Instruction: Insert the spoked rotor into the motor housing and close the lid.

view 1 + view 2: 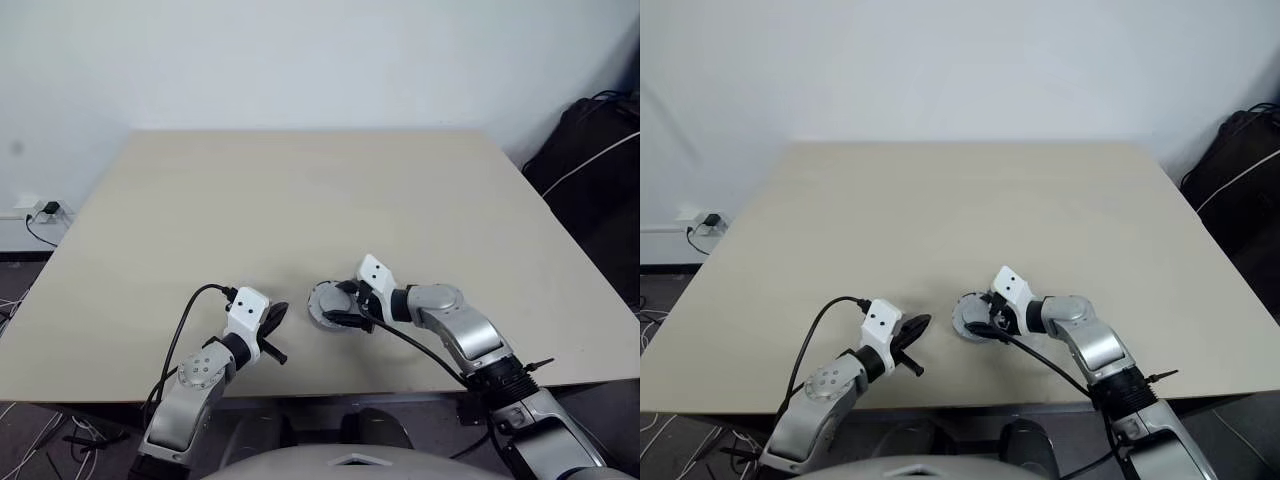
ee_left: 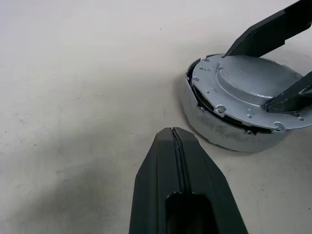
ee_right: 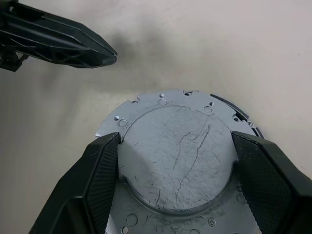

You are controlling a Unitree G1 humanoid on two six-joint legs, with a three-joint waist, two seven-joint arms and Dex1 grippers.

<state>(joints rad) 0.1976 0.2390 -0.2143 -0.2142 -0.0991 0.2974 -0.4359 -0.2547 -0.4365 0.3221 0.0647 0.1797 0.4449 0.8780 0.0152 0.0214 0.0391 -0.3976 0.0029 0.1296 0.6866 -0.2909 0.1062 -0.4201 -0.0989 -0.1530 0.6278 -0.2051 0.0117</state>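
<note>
Lid [image 3: 178, 156] sits tilted on motor housing [image 2: 214, 131], lower centre of head view, on table [image 1: 300, 190]; dark gap under lid rim.
Right gripper [image 3: 175, 161] angled down, fingers [image 3: 100, 170] astride lid's raised centre, touching its sides.
Left gripper [image 2: 176, 141] just left of housing, fingers pressed together, empty.

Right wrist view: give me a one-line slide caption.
Right gripper straddles the grey lid atop the motor housing, shut left gripper alongside.
</note>
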